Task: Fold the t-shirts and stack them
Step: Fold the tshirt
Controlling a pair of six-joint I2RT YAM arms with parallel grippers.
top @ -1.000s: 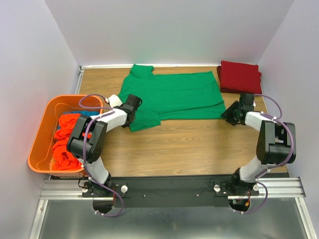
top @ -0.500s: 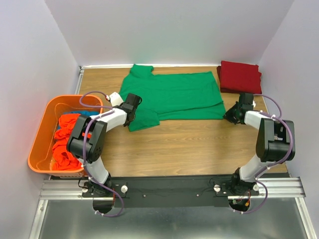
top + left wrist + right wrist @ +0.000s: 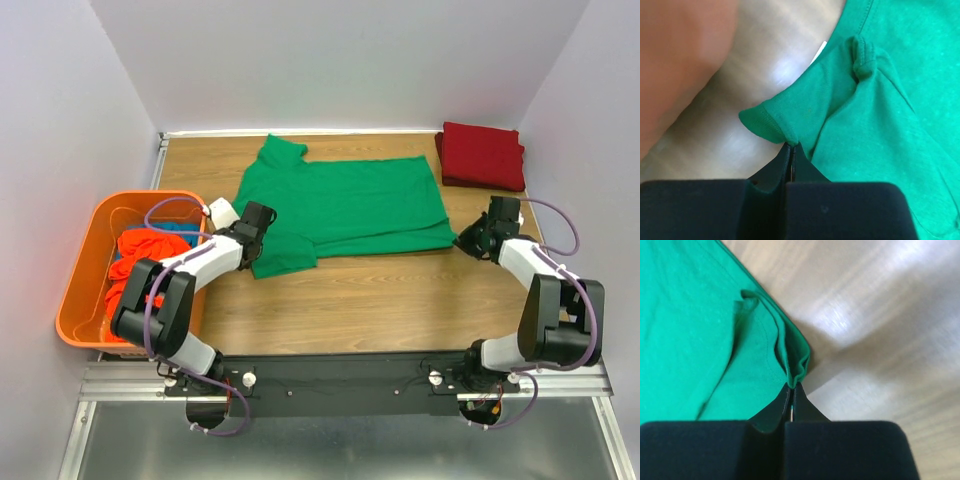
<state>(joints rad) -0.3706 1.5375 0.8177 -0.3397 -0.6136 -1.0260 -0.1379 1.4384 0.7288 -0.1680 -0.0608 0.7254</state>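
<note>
Green t-shirt: flat on the table, centre-far;
Left fingers: pinched together on its near-left sleeve hem;
Right fingers: clamped on its near-right corner;
Dark red t-shirt: folded, far right;
Bin: orange-red shirts, perhaps blue too

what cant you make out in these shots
Top view: how many t-shirts lie in the orange bin; they overlap, and the left arm covers some.
Top view: layers in the dark red t-shirts pile; too small.
Left wrist: orange blur upper left, out of focus.
Wrist views: how much green t-shirt the left pincer and right pincer hold; shut jaws cover it.
</note>
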